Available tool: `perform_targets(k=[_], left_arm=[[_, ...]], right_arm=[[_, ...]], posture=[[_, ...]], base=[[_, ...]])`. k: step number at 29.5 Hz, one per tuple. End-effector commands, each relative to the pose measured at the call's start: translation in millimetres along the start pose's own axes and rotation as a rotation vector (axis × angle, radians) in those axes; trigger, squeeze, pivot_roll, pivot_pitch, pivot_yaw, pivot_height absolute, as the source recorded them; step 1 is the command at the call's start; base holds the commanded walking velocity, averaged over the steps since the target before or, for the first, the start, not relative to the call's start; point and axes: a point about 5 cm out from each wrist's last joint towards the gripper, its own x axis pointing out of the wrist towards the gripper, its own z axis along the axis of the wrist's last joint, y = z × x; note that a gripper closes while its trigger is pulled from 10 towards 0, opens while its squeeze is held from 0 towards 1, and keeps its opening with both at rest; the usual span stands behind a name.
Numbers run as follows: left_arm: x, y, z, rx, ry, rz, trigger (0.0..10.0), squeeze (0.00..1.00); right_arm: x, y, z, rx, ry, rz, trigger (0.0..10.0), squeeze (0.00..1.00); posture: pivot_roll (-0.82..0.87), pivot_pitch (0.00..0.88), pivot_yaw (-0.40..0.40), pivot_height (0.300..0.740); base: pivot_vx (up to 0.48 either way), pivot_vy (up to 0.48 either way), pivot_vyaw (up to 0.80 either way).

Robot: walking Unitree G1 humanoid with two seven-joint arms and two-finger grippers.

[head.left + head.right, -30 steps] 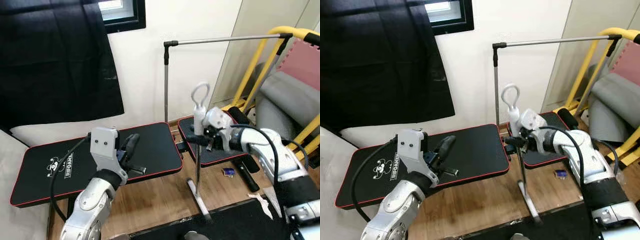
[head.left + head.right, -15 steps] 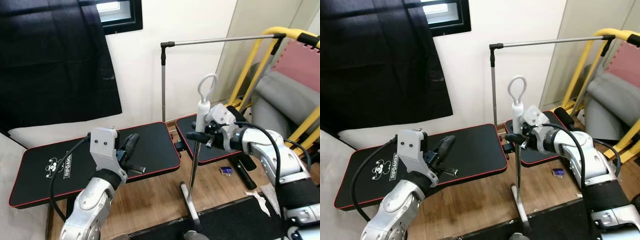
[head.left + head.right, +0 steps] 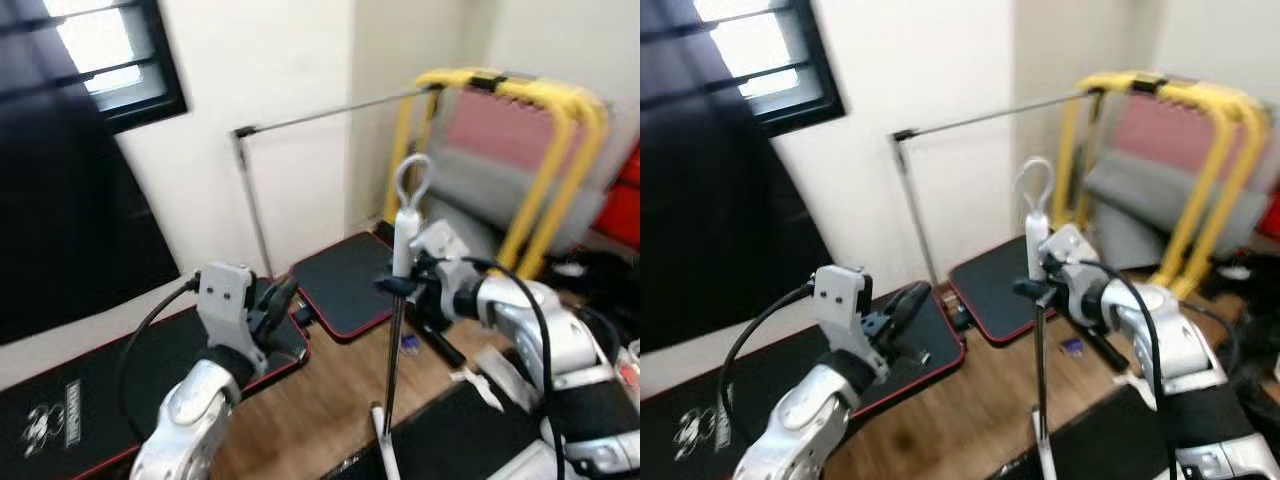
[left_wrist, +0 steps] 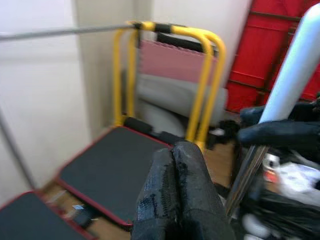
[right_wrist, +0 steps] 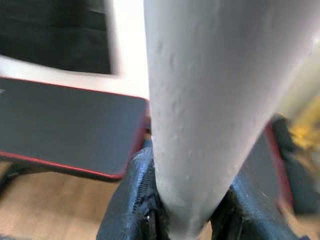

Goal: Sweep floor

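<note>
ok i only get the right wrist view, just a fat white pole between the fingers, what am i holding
Observer: A sweeper handle, upright, with a hanging loop on top; the right gripper is shut on it.
Operator: and the left arm
Observer: The left gripper is raised beside it, fingers together, holding nothing.
Operator: whats ahead
Observer: A yellow frame stands against the wall, past a black red-edged bench.

- A pale broom handle [image 5: 200, 100] is seen close up, clamped between the two black fingers [image 5: 131, 210] of the right gripper [image 5: 187, 220].
- A black, red-edged bench [image 5: 60, 125] is seen behind, blurred.
</note>
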Motion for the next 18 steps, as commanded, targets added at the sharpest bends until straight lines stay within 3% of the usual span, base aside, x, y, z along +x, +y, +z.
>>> perform_targets(k=[1,18], left_arm=[[-0.1,1.8,0,0.02,0.002,0.001,10.0,0.0],[2.3,3.2,1,0.03,-0.005,0.014,10.0,0.0]], right_arm=[[-0.9,-9.0,17,-0.033,-0.072,-0.083,10.0,0.0],[6.4,10.3,41,-0.06,-0.242,-0.061,10.0,0.0]], posture=[[-0.07,0.042,-0.031,0.74],[-0.08,0.036,-0.035,0.74]], base=[[0.0,0.0,-0.8],[0.0,0.0,-0.8]])
